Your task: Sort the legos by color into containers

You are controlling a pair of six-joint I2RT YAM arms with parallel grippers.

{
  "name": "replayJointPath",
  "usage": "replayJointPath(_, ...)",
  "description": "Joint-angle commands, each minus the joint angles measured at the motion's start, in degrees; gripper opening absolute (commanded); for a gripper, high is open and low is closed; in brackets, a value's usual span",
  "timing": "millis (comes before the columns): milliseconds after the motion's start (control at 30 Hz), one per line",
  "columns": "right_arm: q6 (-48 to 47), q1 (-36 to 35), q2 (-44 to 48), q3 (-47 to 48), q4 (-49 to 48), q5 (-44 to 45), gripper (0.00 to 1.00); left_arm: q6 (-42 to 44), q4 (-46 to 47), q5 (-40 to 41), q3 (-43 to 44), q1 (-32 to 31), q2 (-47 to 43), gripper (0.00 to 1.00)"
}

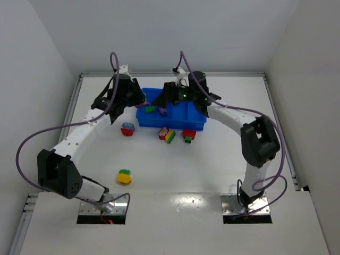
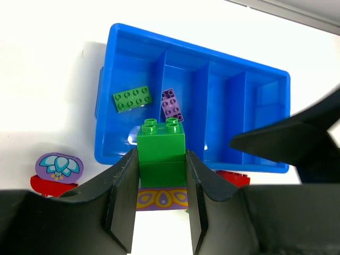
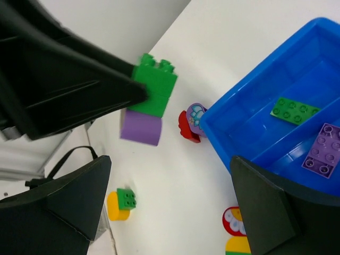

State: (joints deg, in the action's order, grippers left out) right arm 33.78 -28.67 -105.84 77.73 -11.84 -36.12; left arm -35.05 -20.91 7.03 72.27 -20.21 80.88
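You see the left pincer (image 2: 161,170) clamped on a green-over-purple lego (image 2: 161,142) beside the tray's (image 2: 133,31) left edge; right pincer (image 3: 170,207) apart.

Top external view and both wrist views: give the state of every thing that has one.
Left jaws, shut on the green-on-purple stacked plastic brick.
That brick, held in the air.
Right jaws, open, empty.
Bright blue four-compartment plastic tray, holds flat green brick and flat purple brick in neighbouring compartments.
Yellow-and-green brick, loose on white table.
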Motion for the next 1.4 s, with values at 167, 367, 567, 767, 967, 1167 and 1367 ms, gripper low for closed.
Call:
replayJointPath(167,6.56,-0.07,-4.72,6.81,-6.09,-2.99,0.94,-0.99,2.44,-1.31,2.26,0.52,-0.11,0.0)
replayJointPath(367,7.18,-0.07,-6.56,7.87,-7.85,-5.36,0.93,-0.46,2.97,-1.31,2.26,0.52,0.51,0.0)
replayJointPath(567,7.18,-0.6,-7.27,9.01,-8.47,-6.6,0.77,0.07,3.5,-1.31,2.26,0.52,1.03,0.0)
replayJointPath(767,7.18,-0.6,-7.8,7.88,-7.94,-7.65,0.71,0.07,3.5,-1.31,1.73,0.52,1.03,0.0)
replayJointPath(967,6.12,-0.6,-7.8,7.26,-7.94,-8.27,0.71,0.07,4.03,-1.31,1.21,0.52,0.51,0.0)
replayJointPath(1167,5.42,-1.13,-8.33,8.83,-6.54,-9.41,0.71,0.07,4.56,-1.31,0.68,0.52,0.51,0.0)
replayJointPath(1367,5.42,-1.65,-8.33,8.84,-6.53,-9.41,0.69,0.07,5.08,-1.84,0.15,0.52,0.51,0.0)
